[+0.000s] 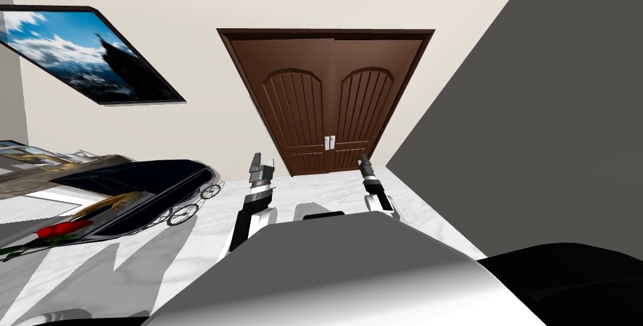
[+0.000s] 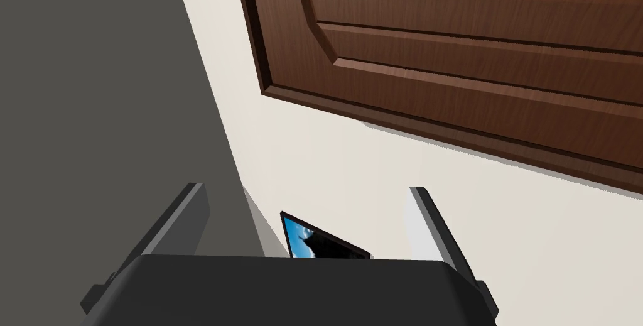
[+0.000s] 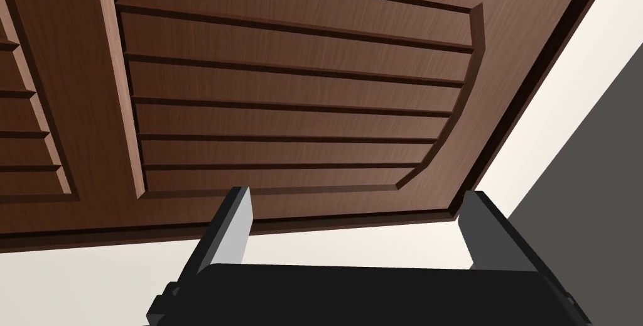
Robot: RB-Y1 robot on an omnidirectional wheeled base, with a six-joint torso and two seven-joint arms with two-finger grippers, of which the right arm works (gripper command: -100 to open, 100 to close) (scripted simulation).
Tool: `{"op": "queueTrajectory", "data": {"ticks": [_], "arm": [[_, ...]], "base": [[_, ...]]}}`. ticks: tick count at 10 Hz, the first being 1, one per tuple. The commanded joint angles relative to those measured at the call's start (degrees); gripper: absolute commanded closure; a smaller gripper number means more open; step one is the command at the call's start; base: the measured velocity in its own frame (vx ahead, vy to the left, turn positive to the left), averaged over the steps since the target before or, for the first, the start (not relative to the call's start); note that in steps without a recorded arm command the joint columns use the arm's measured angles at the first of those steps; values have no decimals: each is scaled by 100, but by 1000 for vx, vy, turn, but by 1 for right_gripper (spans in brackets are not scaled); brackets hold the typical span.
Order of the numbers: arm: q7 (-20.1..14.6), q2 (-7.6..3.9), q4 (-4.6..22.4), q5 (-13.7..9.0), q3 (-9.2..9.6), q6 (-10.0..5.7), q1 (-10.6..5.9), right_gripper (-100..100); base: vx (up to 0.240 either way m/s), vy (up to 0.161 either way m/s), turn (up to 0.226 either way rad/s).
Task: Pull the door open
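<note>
Currently, the left gripper [image 2: 306,187] is held with its two fingers [image 2: 422,218] spread apart and nothing between them. Past them a cream wall [image 2: 351,171] and a corner of the dark brown double door [image 2: 477,58] are seen. The right gripper [image 3: 357,191] is likewise spread wide and empty. The panelled face of one door leaf is seen beyond its fingers [image 3: 235,228], not touched. In the head view both grippers are raised side by side over a white marbled floor [image 1: 314,187], well short of the door, which is set shut in the cream wall straight ahead. Two small pale handles [image 1: 329,142] are placed together at the seam between the leaves — neither is reached by a gripper. A grey wall [image 1: 534,121] is seen to the right. To the left a framed mountain picture [image 1: 88,58] is hung on the cream wall, and a dark wheeled carriage [image 1: 151,190] is parked on the floor below it.
</note>
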Motion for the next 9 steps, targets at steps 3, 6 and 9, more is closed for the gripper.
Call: {"op": "queueTrajectory", "data": {"ticks": [3, 6, 9], "arm": [[-202, -44, 413, 91, -80, 44, -232, -100], [-412, -72, 835, 197, -149, 76, -443, -100], [-568, -90, 1147, 276, -199, 99, -600, -100]], "base": [[91, -2, 36], [112, -4, 41], [121, 1, 40]]}}
